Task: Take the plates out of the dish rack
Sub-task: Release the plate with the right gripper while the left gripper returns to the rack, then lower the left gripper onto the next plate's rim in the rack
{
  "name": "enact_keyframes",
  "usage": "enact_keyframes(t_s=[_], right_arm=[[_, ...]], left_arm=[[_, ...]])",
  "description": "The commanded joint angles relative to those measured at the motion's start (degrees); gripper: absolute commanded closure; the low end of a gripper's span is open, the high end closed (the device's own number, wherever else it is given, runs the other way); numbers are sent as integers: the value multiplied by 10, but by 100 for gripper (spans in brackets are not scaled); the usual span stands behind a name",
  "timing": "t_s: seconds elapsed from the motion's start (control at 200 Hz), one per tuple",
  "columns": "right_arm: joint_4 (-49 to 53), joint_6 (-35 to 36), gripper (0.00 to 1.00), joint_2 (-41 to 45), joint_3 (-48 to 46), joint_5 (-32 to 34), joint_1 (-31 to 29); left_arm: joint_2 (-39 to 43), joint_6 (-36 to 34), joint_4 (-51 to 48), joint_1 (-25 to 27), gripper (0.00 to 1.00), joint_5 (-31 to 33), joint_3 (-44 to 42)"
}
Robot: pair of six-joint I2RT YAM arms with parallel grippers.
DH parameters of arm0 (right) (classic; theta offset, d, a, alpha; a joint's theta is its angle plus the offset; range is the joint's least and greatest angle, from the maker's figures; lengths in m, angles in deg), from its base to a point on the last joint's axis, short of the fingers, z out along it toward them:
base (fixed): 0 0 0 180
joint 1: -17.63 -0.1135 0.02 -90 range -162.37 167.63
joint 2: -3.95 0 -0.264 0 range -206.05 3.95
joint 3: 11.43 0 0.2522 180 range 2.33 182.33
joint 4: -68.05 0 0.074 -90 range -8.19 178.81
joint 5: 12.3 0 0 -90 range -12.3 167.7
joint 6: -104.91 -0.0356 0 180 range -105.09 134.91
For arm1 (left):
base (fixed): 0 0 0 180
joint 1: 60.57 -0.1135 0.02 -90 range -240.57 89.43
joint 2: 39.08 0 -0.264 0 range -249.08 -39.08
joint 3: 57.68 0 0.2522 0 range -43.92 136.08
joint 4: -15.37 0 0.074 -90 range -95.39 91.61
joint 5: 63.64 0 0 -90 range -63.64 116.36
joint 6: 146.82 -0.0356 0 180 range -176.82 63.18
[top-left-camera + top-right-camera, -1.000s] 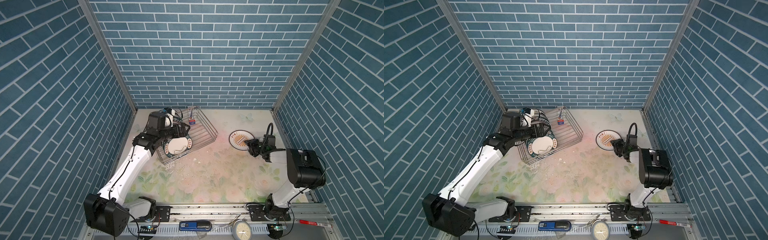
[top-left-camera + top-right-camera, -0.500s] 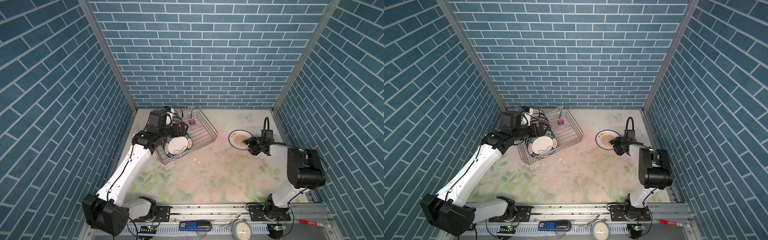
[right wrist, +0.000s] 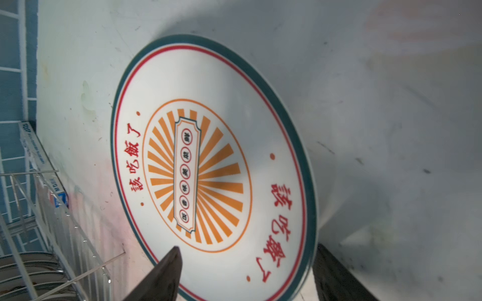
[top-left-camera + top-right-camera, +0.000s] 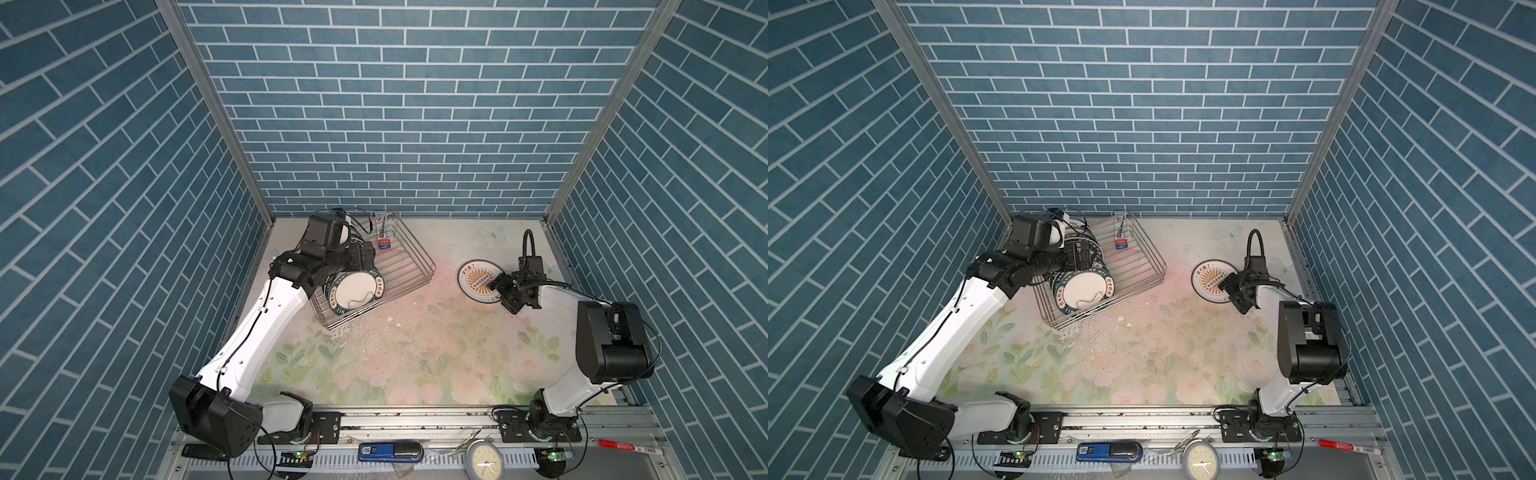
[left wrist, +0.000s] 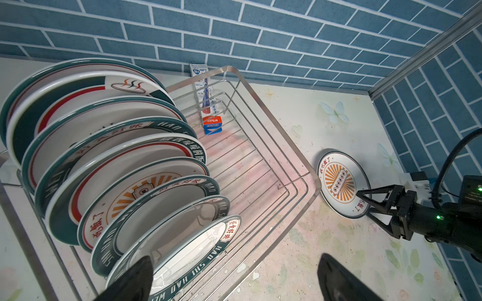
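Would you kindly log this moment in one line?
left gripper open at front racked plate | right gripper open, straddling sunburst plate flat on table

Roughly nine plates (image 5: 146, 182) upright in dish rack (image 5: 263, 109), sunburst plate (image 4: 478, 279) flat nearby

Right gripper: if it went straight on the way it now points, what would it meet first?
Likely the round white plate with the orange sunburst centre, flat on the floral table: the right gripper straddles its near rim, jaws open. Gap unclear.

Bright, even light — soft shadows
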Motion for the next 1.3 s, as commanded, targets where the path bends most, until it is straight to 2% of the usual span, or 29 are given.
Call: enact_keyframes(t_s=[0.0, 0.075, 0.265, 0.46, 0.725, 1.1, 1.295], right_arm=[[38, 18, 6, 24, 7, 33, -2], [40, 19, 1, 36, 5, 37, -2], [38, 22, 1, 74, -4, 40, -2], [27, 36, 1, 114, -10, 36, -6], [21, 52, 1, 142, -14, 16, -13], [5, 54, 1, 144, -20, -3, -14], [3, 53, 1, 138, -18, -10, -15]], left_arm=[[-7, -28, -37, 5, 1, 12, 13], [-9, -41, -48, 11, 1, 19, 19], [-28, -64, -88, 22, 0, 59, 17], [-93, -77, -142, 62, 1, 143, 51], [-119, -90, -150, 71, 1, 146, 57], [-130, -99, -146, 67, 2, 198, 64], [-139, -107, -143, 53, 5, 178, 64]])
